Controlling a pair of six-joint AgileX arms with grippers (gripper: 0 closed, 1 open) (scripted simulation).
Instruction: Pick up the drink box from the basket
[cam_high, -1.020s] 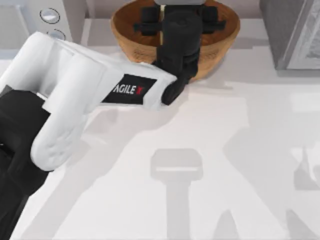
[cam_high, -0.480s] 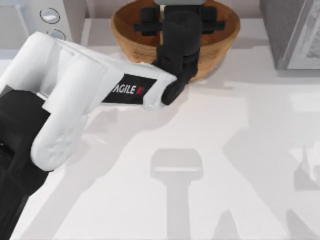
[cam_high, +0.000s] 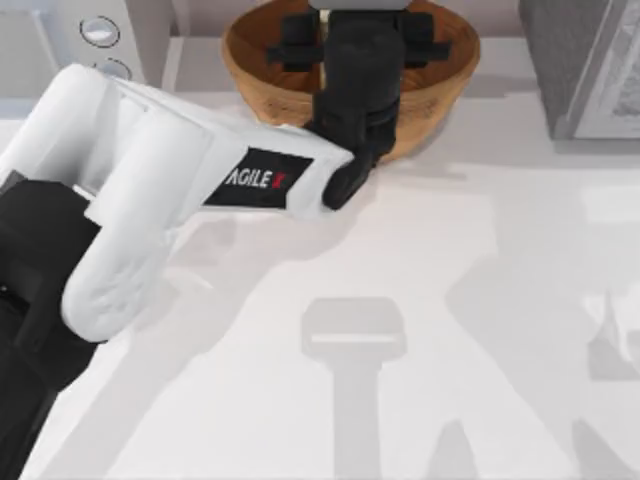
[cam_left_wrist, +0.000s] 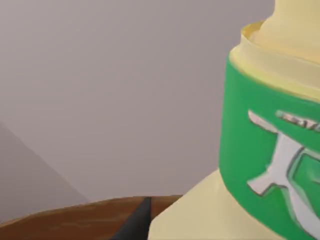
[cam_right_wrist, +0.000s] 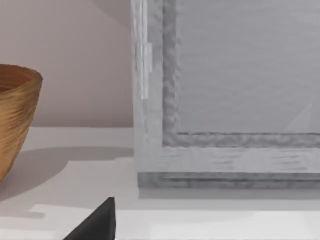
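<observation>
While left gripper (cam_high: 365, 30) hangs over basket (cam_high: 440, 85), drink box (cam_left_wrist: 270, 150) just beside fingers, grip state unclear

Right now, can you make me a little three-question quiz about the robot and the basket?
1. True or false: the left gripper is over the basket.
2. What colour is the band on the drink box in the left wrist view? A red, B green, C blue.
3. What does the basket stand on?

Key: 1 true. 2 B. 3 the table.
</observation>
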